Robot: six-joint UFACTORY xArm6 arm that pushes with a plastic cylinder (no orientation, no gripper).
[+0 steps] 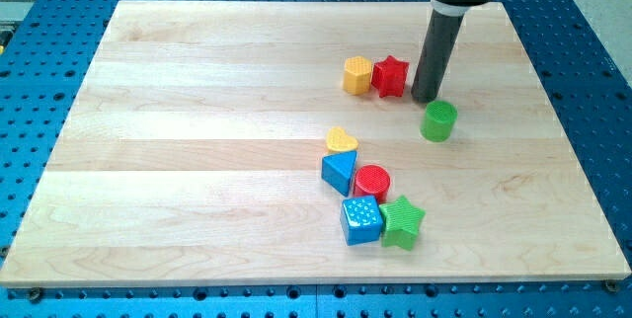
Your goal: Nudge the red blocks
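Toward the view's upper right of the wooden board [197, 111], my tip [426, 99] stood on the surface just to the right of the red star block [391, 76], close beside it, though I could not tell whether the two were touching. This arm carried no claw, only the dark rod [437, 53], so nothing was spread or pinched. The yellow hexagonal block [357, 75] sat touching the red star's left side. The green cylinder [439, 120] stood just below and to the right of my tip, slightly apart from it.

Lower down, near the board's middle, sat a second cluster. The yellow heart block [341, 140] lay at its top, with the blue triangle block [339, 172] directly beneath it. The red cylinder [372, 181] rested against the triangle's right side, well apart from my tip. Below these, the blue cube [361, 219] and the green star block [402, 222] sat side by side.
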